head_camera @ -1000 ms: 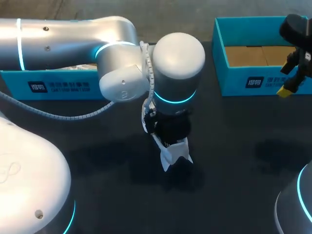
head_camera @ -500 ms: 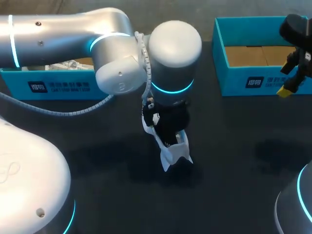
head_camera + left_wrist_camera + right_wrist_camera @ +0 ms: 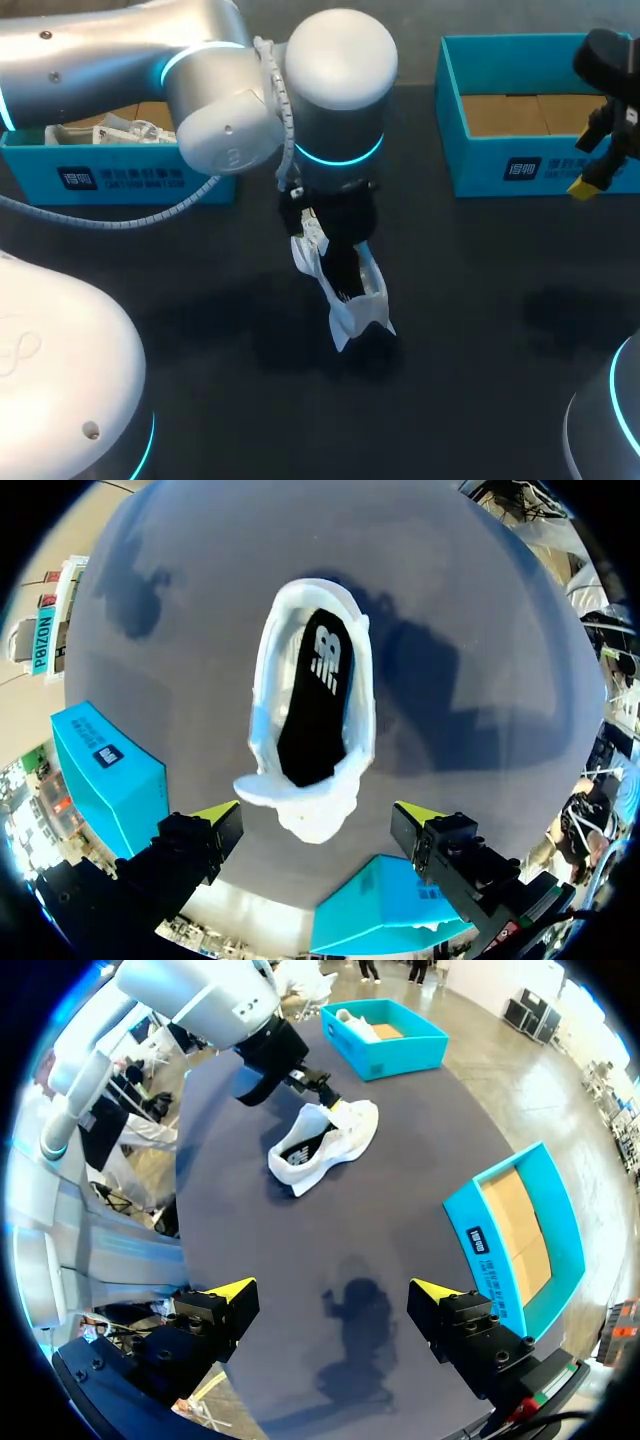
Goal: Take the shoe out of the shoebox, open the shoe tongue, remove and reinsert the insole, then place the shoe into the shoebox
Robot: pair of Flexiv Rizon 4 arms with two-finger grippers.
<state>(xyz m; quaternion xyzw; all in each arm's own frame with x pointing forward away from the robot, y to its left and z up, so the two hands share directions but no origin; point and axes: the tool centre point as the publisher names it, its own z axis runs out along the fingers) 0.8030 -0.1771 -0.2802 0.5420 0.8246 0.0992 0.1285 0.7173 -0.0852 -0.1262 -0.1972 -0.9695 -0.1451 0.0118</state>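
A white shoe lies on the dark table with a black insole showing inside it. My left gripper hangs open above the shoe's far end, one yellow-tipped finger on each side, touching nothing. In the head view my left arm's wrist covers the gripper and the shoe's far part. The right wrist view shows the shoe under the left arm. My right gripper is open and empty, up beside the empty blue shoebox at the far right.
A second blue box stands at the far left with white things inside. The left arm's grey cable loops down in front of that box. The right arm's base sits at the front right corner.
My left arm has drawn up and toward the far left, uncovering more of the shoe and of the left box. The shoe and the right arm have stayed still.
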